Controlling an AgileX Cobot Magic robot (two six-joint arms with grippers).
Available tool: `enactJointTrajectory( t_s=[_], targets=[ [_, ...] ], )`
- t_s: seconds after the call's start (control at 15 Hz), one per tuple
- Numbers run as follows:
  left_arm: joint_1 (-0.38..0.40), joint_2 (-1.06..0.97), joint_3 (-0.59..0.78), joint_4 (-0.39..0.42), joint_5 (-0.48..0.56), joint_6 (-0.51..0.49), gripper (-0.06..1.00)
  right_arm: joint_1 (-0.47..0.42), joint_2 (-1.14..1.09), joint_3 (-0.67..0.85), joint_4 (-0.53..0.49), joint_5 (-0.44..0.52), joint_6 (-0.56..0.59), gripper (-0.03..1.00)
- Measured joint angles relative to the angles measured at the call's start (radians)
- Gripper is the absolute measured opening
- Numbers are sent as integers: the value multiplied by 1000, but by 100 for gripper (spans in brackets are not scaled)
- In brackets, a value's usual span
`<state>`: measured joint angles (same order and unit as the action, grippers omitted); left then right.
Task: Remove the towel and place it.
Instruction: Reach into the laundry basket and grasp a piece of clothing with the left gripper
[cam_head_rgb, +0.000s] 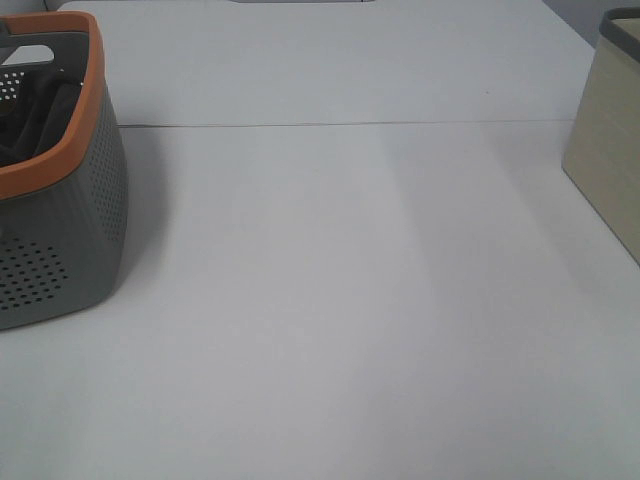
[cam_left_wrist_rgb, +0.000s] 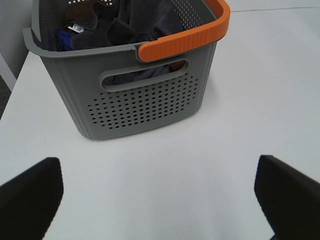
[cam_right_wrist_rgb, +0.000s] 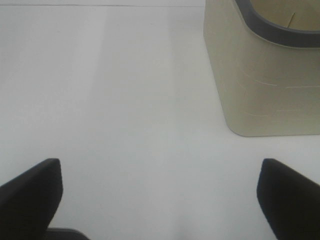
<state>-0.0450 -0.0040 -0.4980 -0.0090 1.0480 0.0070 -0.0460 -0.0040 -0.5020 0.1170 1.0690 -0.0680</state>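
Well, my left gripper (cam_left_wrist_rgb: 159, 170) and right gripper (cam_right_wrist_rgb: 161, 170) both gape wide, holding nothing; the towel (cam_left_wrist_rgb: 137, 25) lies crumpled inside the grey basket (cam_left_wrist_rgb: 145, 107) at the worktop's left edge. Bunched so, its long axis and heading I cannot tell.

A laundry basket (cam_head_rgb: 70, 240) stands on the table (cam_head_rgb: 340, 300) at its left side, and the towel (cam_left_wrist_rgb: 132, 27) lies crumpled inside it. Well apart to the basket's right, at the table's far side, stands a bin (cam_head_rgb: 608, 160).

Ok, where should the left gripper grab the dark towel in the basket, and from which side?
Pinch a raised fold of the towel, coming down through the open top: it lies crumpled inside the basket, whose walls block any sideways approach.
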Motion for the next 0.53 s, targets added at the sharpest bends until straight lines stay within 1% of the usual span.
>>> enactJointTrajectory(
  t_s=[0.53],
  targets=[
    [0,0,0,0,0,-7,98,0,0,0,0,0,0,96]
  ],
)
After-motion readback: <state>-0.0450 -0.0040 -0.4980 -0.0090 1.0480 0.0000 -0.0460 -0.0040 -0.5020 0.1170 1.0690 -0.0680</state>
